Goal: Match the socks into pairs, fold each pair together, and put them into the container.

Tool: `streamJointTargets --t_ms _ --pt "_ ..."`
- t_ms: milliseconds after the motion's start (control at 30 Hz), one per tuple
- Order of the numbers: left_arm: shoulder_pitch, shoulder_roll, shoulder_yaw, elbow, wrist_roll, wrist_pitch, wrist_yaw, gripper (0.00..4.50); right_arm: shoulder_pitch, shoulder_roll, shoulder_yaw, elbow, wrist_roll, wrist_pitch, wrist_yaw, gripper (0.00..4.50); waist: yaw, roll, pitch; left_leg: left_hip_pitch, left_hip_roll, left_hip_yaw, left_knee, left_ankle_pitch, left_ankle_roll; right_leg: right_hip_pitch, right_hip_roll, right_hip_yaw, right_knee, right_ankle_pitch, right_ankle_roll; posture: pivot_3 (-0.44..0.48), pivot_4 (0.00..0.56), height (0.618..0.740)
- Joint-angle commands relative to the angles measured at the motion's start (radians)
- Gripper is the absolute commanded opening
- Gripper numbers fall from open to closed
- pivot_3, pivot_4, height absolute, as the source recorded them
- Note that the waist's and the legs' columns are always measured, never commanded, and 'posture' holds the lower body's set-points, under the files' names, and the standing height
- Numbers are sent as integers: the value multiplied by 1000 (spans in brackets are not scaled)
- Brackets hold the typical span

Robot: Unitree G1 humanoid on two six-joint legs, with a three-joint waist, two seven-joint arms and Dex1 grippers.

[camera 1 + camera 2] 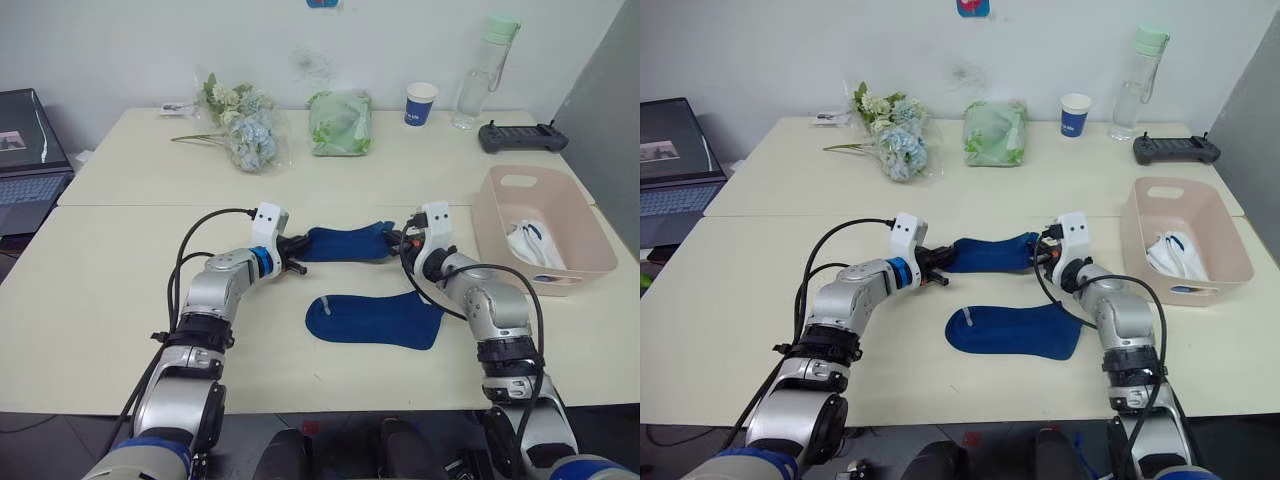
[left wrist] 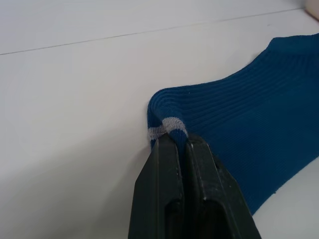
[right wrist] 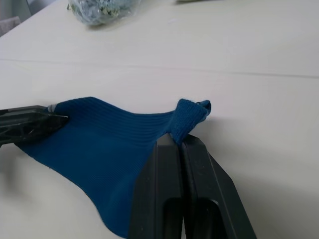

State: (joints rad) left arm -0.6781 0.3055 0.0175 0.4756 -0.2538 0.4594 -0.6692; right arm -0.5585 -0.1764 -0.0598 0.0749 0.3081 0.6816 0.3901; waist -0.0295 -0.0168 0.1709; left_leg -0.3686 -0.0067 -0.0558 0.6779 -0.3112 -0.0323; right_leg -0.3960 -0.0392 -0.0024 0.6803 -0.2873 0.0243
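A blue sock is stretched between my two grippers just above the table's middle. My left gripper is shut on its one end, pinching the edge with the pale band. My right gripper is shut on the opposite end. A second blue sock lies flat on the table just in front of the held one. The pale pink container stands at the right, with white socks with navy trim inside.
At the back of the table lie a flower bunch, a green cloth bundle, a blue paper cup, a clear bottle and a black controller. A laptop sits at far left.
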Motion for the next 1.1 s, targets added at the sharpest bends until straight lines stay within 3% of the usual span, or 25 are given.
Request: streamJointTargets --t_ms 33,333,567,767,1100 --pt "14 21 -6 -156 -38 59 -42 28 21 -16 -32 -152 50 52 -12 0 0 0 0 -1 0 0 0 0 0 0 0 0 0 0 0 0 150 740" --pt "168 55 18 -675 -227 476 18 28 218 -97 -123 -634 228 341 -65 0 1 0 0 -13 0 -1 2 0 0 -11 0 0 0 0 0 0 150 740" --pt "287 71 60 -936 -352 693 103 28 360 -93 -267 -889 396 519 -151 0 0 0 0 -10 0 -2 1 -1 3 -9 0 0 2 1 -1 0 150 740" --pt "385 73 91 -1041 -421 777 155 28 490 -94 -311 -967 477 541 -179 0 1 0 0 -10 1 -3 1 -1 3 -9 2 -1 1 1 -1 0 150 740" --pt "472 36 17 -1067 -387 676 240 28 634 -114 -250 -934 460 438 -179 0 2 0 0 -9 0 -2 1 -1 3 -8 2 0 1 1 -1 0 150 740"
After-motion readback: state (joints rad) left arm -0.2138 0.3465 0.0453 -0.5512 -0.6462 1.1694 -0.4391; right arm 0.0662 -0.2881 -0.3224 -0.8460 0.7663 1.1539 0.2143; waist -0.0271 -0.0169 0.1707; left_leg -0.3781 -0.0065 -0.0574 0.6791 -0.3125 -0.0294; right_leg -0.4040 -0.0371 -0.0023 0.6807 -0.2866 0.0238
